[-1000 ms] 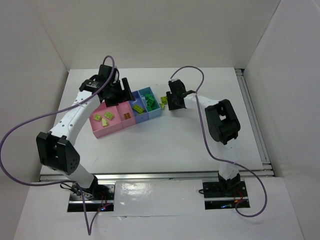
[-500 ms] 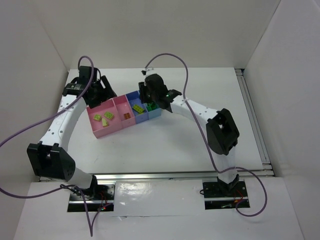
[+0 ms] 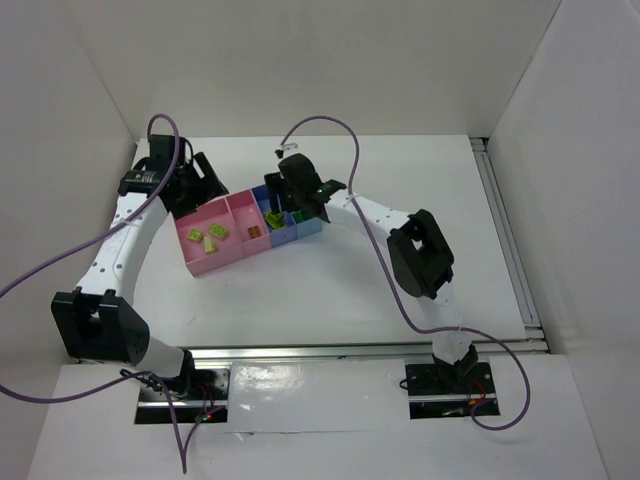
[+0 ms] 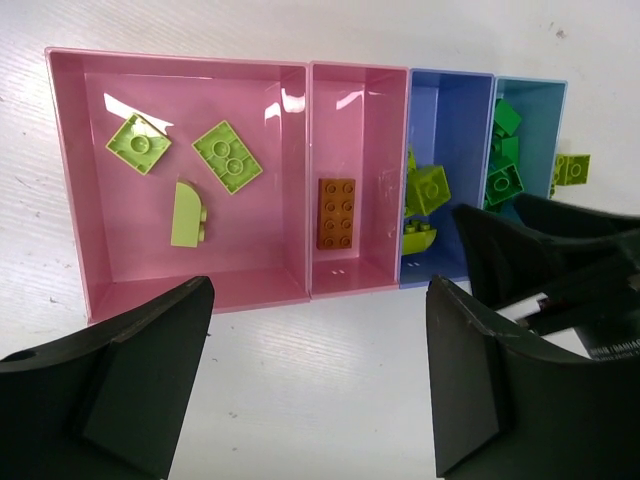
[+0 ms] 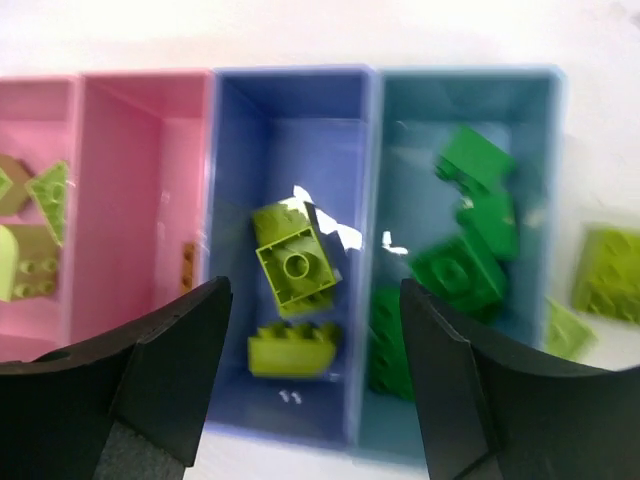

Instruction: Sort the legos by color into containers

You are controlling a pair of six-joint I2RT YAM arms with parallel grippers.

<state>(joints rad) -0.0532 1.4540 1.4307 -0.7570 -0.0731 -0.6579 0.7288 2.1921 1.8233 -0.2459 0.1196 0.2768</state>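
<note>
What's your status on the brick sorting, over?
Left gripper open, empty, facing pink bins. Right gripper open, empty, over blue bin; three yellow-green bricks inside. Loose bricks on table beside light blue bin. No obstruction seen.

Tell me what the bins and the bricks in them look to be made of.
The bins: likely hard moulded plastic, glossy; white glare spots sit on their walls. The yellow-green bricks and dark green bricks: plastic too, seemingly, smooth with moulded round studs; they are not see-through.
</note>
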